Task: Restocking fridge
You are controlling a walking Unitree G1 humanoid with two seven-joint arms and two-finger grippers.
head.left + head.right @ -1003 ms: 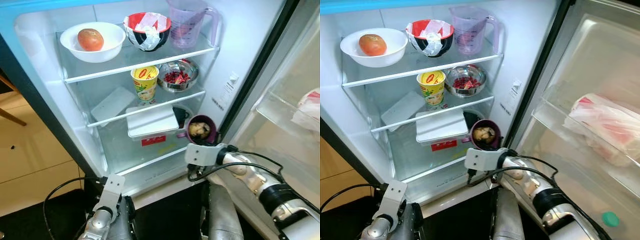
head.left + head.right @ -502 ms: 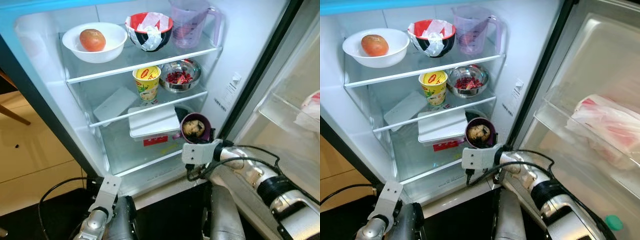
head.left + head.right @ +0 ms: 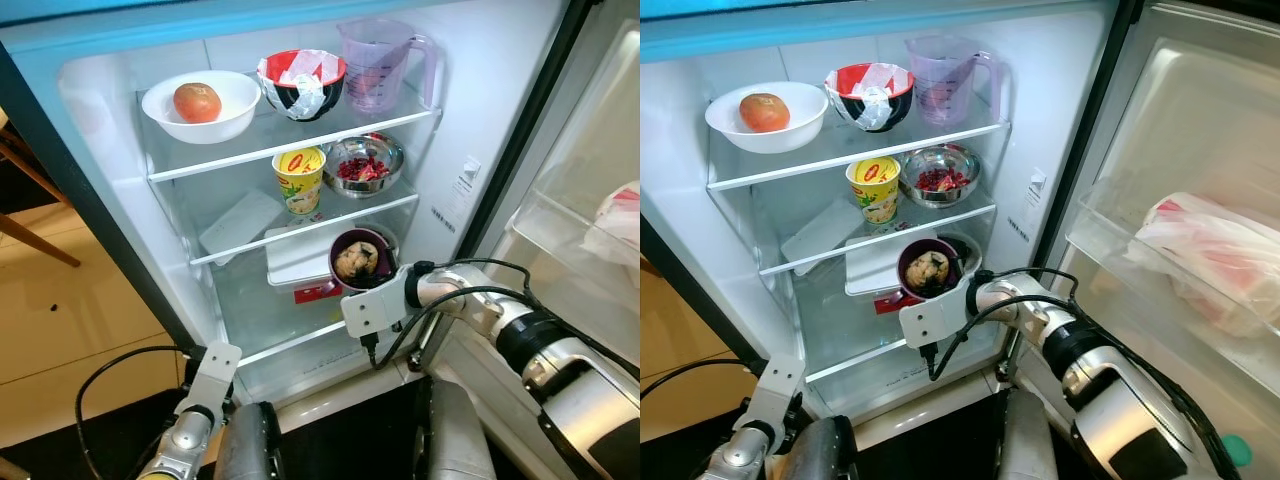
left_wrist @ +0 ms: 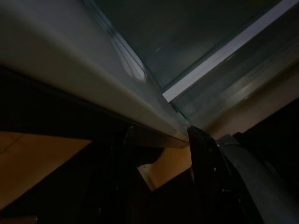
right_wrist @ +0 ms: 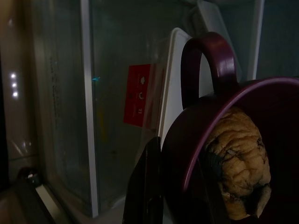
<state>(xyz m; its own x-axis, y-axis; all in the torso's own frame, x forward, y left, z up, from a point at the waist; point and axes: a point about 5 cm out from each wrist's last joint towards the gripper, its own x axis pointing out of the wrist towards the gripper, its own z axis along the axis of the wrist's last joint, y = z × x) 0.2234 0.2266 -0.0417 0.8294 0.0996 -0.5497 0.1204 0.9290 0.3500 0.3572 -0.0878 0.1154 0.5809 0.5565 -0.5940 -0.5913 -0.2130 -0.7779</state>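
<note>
The right gripper point(image 3: 940, 290) has its jaws clamped on the rim of a dark purple handled mug holding a wrinkled brown lump of food point(image 3: 356, 262). The mug hangs inside the open fridge, just above the white lidded plastic box with a red label point(image 3: 300, 262) on the lowest glass shelf point(image 3: 290, 335). At 12 o'clock from it sit the yellow paper noodle cup point(image 3: 300, 178) and the steel bowl of red berries point(image 3: 364, 163).

Risk: the rim grip is one-sided, so the mug could tip and spill, or knock the box lid if lowered carelessly.

The left gripper point(image 4: 159, 182) hangs idle below the fridge sill, jaws apart.
</note>
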